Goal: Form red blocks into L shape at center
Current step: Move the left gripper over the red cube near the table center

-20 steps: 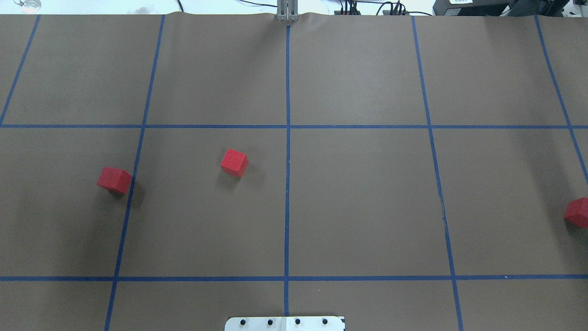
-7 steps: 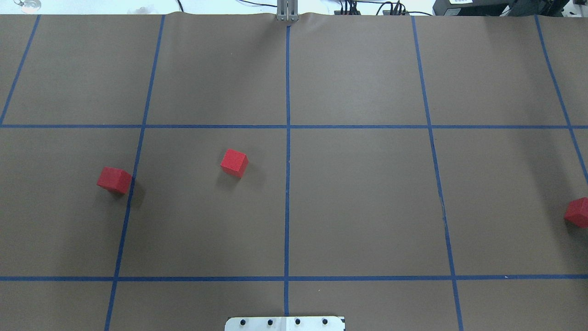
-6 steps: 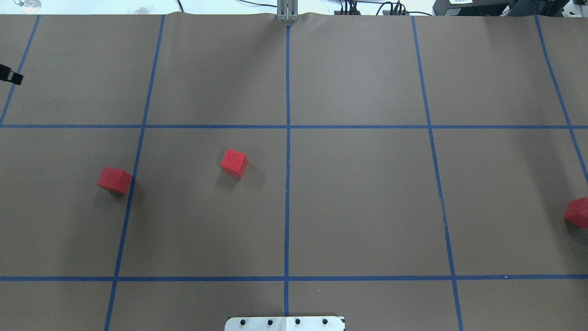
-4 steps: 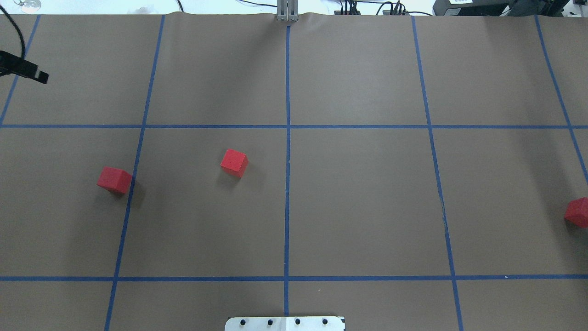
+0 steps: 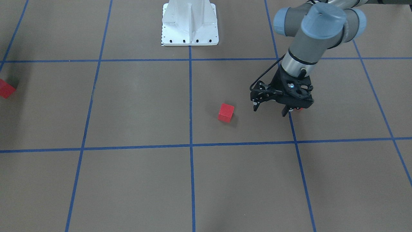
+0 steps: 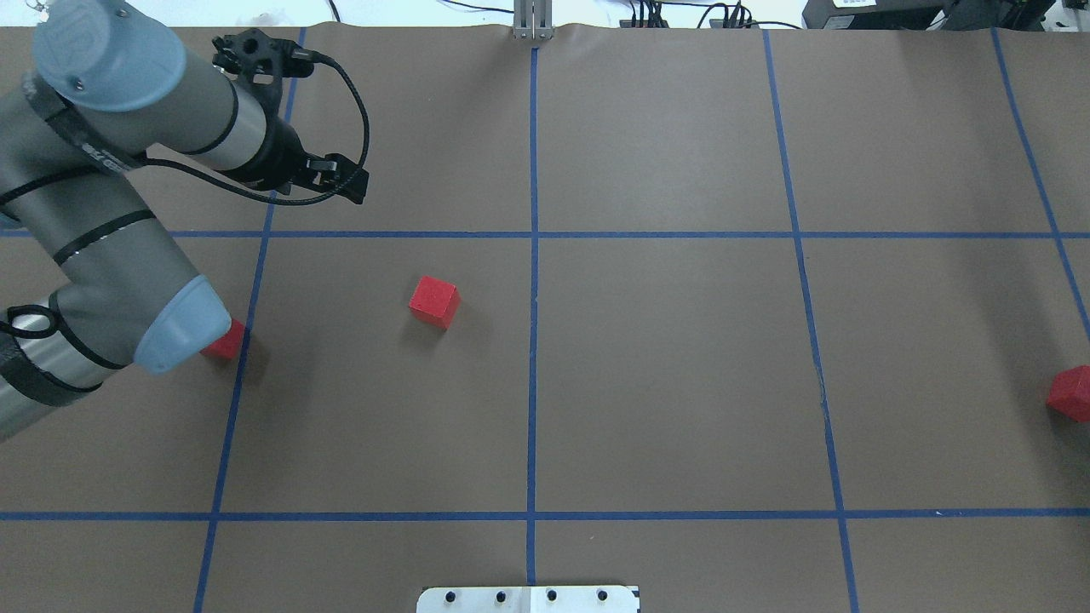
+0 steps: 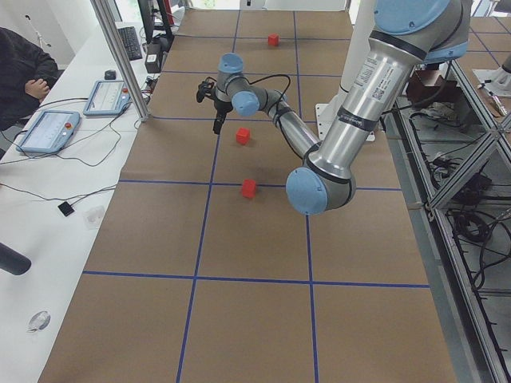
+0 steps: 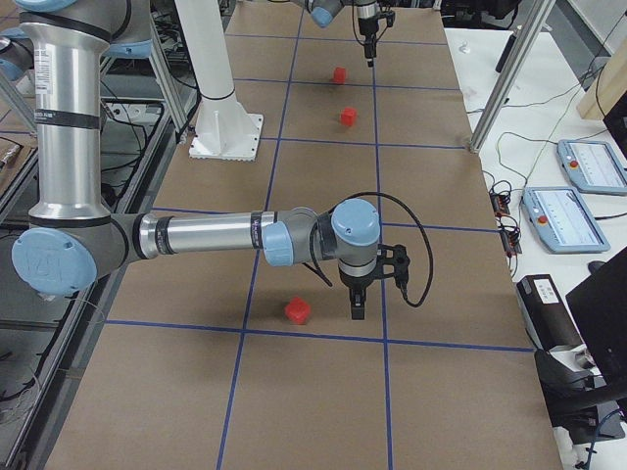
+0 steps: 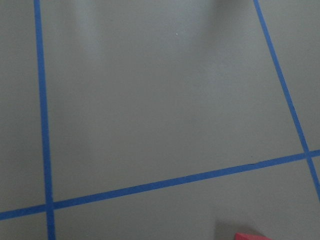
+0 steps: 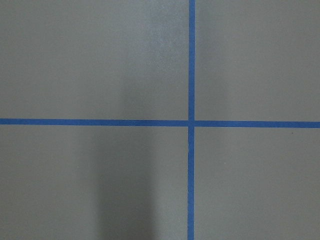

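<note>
Three red blocks lie apart on the brown floor. The middle block (image 6: 434,301) (image 5: 226,112) sits left of the center crossing (image 6: 533,234). The left block (image 6: 228,342) is partly hidden under my left arm's elbow. The third block (image 6: 1071,393) (image 5: 6,88) lies at the far right edge. My left gripper (image 6: 345,183) (image 5: 270,110) is open and empty, hovering above the floor beside the middle block. My right gripper (image 8: 358,308) shows only in the exterior right view, next to the third block (image 8: 297,311); it is open.
The white robot base plate (image 6: 528,598) (image 5: 190,24) sits at the near edge. Blue tape lines divide the brown floor into squares. A red sliver (image 9: 255,236) shows at the bottom of the left wrist view. Operators' desks with tablets (image 8: 588,162) stand beyond the far edge.
My left arm has swung in from the left of the overhead view. Its elbow now covers part of the left block. No block has moved.
</note>
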Available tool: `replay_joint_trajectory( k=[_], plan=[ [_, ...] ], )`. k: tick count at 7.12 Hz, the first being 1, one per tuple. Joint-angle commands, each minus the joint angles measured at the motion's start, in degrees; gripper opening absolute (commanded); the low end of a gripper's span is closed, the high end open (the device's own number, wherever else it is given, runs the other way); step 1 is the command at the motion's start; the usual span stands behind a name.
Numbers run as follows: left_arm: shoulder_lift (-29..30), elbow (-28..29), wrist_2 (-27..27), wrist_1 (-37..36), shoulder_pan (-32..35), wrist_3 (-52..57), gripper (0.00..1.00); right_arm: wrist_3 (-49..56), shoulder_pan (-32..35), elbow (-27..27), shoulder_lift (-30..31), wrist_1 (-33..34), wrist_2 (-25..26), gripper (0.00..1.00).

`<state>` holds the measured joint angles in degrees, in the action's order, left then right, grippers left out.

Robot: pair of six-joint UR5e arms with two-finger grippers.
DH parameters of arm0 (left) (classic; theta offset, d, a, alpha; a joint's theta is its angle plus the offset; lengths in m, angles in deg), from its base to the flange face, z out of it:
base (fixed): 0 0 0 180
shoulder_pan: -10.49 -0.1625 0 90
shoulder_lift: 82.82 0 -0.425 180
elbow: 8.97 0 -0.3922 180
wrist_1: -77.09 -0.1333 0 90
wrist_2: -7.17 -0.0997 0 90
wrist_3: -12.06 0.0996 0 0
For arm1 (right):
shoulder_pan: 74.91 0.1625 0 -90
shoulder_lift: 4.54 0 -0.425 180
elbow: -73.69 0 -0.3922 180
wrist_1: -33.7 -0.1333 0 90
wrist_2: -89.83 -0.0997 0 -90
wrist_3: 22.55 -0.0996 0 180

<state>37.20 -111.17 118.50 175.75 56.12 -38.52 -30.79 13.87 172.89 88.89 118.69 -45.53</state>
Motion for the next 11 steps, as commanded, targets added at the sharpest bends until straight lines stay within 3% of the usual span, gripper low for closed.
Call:
replay_joint_trajectory(
  k=[1, 2, 4, 7, 11],
  plan=[
    [3.88, 3.38, -6.38, -0.57, -5.53, -2.32, 1.0, -0.03, -0.19, -0.15, 0.0, 0.0, 0.01, 0.99],
    [5.39, 5.67, -6.48, -0.48, -6.51, -3.2, 1.0, -0.03, -0.19, -0.15, 0.0, 0.0, 0.1, 0.99],
    [7.59, 8.04, -12.26, -0.4, -11.6, -3.56, 1.0, 0.06, -0.27, -0.32, 0.0, 0.09, 0.1, 0.99],
    [8.13, 11.04, -13.33, -0.22, -13.02, -3.56, 1.0, 0.06, -0.27, -0.41, 0.0, 0.09, 0.1, 0.99],
    [8.22, 15.62, -13.34, 6.28, -13.37, -3.56, 1.0, 0.32, -0.19, -0.59, 0.0, 0.0, 0.1, 0.99]
  ],
)
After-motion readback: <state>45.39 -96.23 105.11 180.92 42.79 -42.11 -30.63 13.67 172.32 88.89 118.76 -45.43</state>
